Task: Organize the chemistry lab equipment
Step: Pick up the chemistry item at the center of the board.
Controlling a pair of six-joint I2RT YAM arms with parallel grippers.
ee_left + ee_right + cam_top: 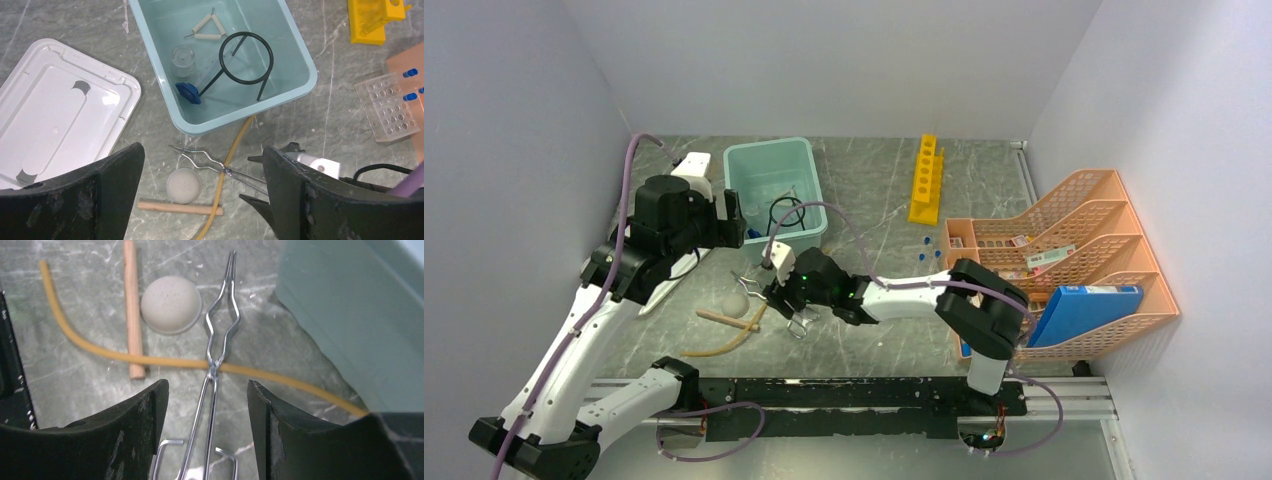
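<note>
Tongs [214,371] of silver wire are lying flat on the grey table [874,200], and the right gripper [207,387] is hovering low over their handle end, jaws spread, one finger on each side of the two arms and neither touching them. A tan hose [80,340] is crossing the tongs at their pivot. From the right wrist, a wooden stick [132,310] is lying at 10 o'clock from that pivot, crossing the hose, and a grey-white dome [171,304] is sitting at 11 o'clock between stick and tongs. Overhead, a teal tub [767,145] is standing at 12 o'clock from the right gripper, a yellow rack [927,180] at 2 o'clock, and an orange organiser [1064,200] holding a blue box [1084,305] at 3 o'clock. The left gripper [202,154] is hanging above the table by the tub's 9 o'clock side, jaws wide apart and gripping nothing. A black ring stand [212,84], a wire triangle [207,36] and a small glass jar [183,57] are resting inside the tub. From the left wrist, a white lid [60,110] is lying at 9 o'clock from the tub, and blue-capped tubes [410,73] are showing at 3 o'clock, at the edge of a clear block [392,107].
</note>
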